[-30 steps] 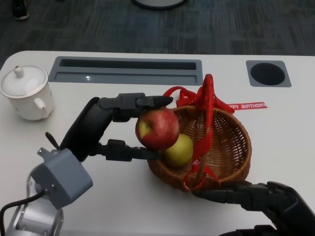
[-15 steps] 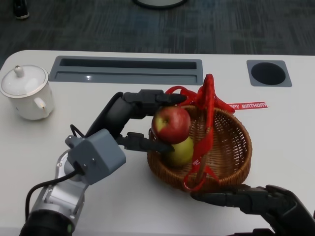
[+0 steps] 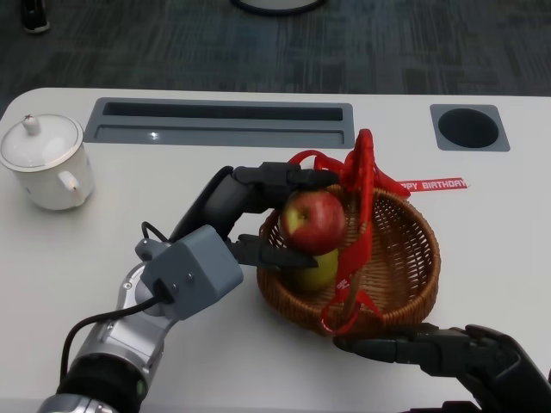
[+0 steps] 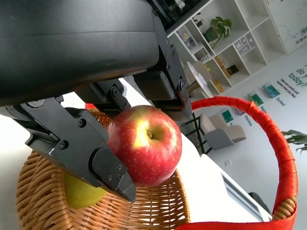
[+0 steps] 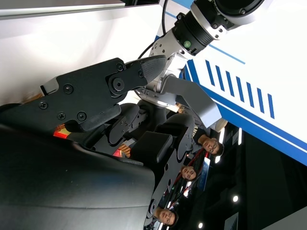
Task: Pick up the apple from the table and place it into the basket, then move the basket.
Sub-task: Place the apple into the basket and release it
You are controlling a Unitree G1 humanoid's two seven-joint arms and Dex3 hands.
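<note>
In the head view my left hand point(image 3: 245, 211) grips the red apple point(image 3: 314, 221) between upper fingers and thumb, just above the left inner side of the wicker basket point(image 3: 405, 258). The left wrist view shows the apple point(image 4: 146, 151) pinched by black fingers point(image 4: 96, 155) over the basket's weave point(image 4: 144, 213). A green apple point(image 3: 317, 268) lies in the basket below it. The basket's red ribbon-wrapped handle point(image 3: 363, 185) stands upright beside the apple. My right hand point(image 3: 448, 353) lies low at the basket's front rim, fingers stretched toward it, holding nothing.
A white lidded teapot point(image 3: 43, 162) stands at the far left. A grey recessed tray point(image 3: 219, 123) and a round dark hole point(image 3: 469, 127) lie at the back. A red birthday ribbon point(image 3: 435, 184) trails right of the basket. People point(image 5: 211, 143) show in the right wrist view.
My left hand has carried the red apple rightward, from outside the basket's left rim to above its inside. The left forearm reaches further in. The right hand has barely moved.
</note>
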